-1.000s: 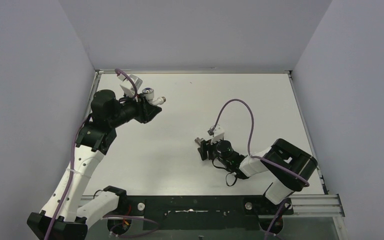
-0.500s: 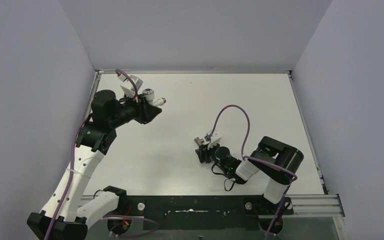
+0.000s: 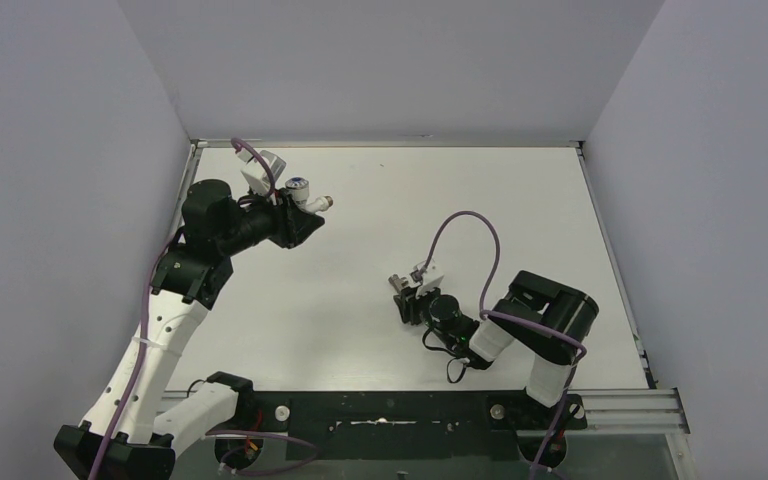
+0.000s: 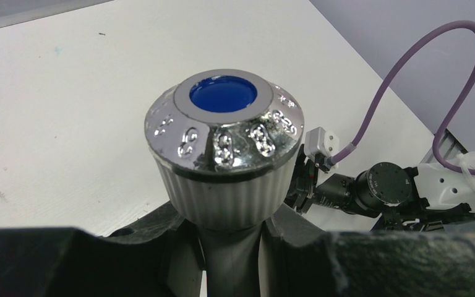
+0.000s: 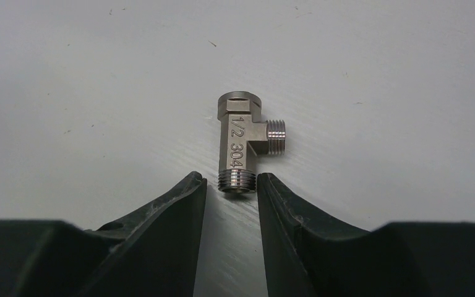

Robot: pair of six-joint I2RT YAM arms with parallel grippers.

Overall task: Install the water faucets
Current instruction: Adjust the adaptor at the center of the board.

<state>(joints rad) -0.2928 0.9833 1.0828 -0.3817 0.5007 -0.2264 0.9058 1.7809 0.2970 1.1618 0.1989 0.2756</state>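
Gripping the white tap body (image 4: pixel 226 201) by its stem, the left jaws are clenched on it at the upper left of the top view, at the end of the left arm (image 3: pixel 228 226). In the left wrist view the tap stands upright in the middle of the frame. Its ribbed collar is topped by the round chrome knob (image 4: pixel 222 133), and the blue dot (image 4: pixel 223 97) faces the camera.

The threaded fitting (image 5: pixel 240 143) lies flat on the white tabletop (image 3: pixel 460 190), just right of centre in the top view and well apart from the tap. It is a small metal tee stamped "1/2 304". In the right wrist view its hexagonal end points to the top of the frame and a short threaded branch points right.

The right jaws are drawn in narrowly around the fitting's lower threaded end but not clenched on it. The right-hand finger (image 5: pixel 284 229) sits just beside the thread, while a sliver of tabletop shows on the other side. A purple cable (image 3: pixel 472 214) loops above the right arm (image 3: pixel 545 312).
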